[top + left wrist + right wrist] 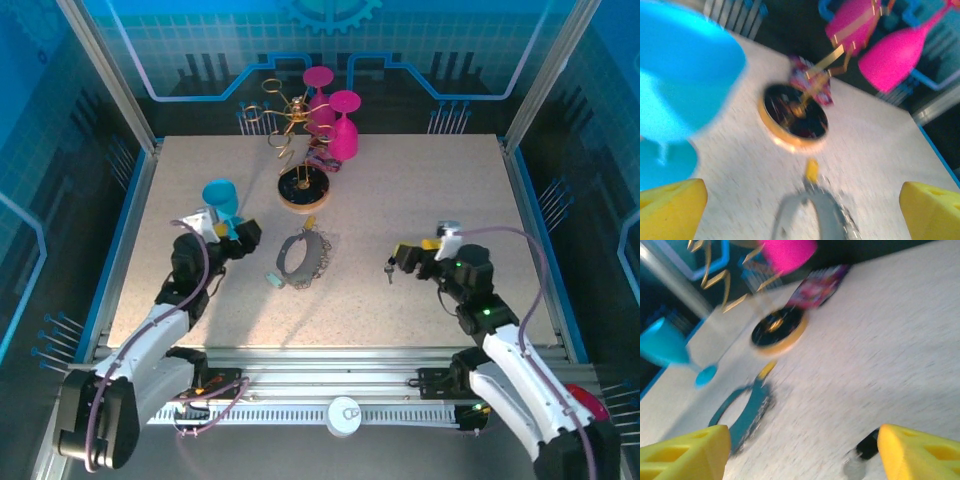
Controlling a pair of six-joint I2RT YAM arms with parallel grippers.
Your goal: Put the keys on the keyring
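The tiny key with a black plastic head and short silver blade point(867, 445) lies on the speckled surface point(420, 190) between the wide, empty jaws of the right gripper point(399, 262), close to one yellow pad. Its long axis seems to run roughly near-to-far, though blur hampers this. The right arm is nearer. The large broad grey band keyring point(303, 258) lies to its left, beside the left gripper point(246, 238), jaws also wide. There is one keyring and three keys: this one, a yellow key point(310, 222) and a teal key point(275, 278).

No words, numbers or brand marks can be read anywhere. The pink-and-purple packet point(812, 84) by the gold wire rack's round base point(795, 119) may carry print, but the wrist views are too blurred to tell. The back wall shows a gear emblem point(330, 12).
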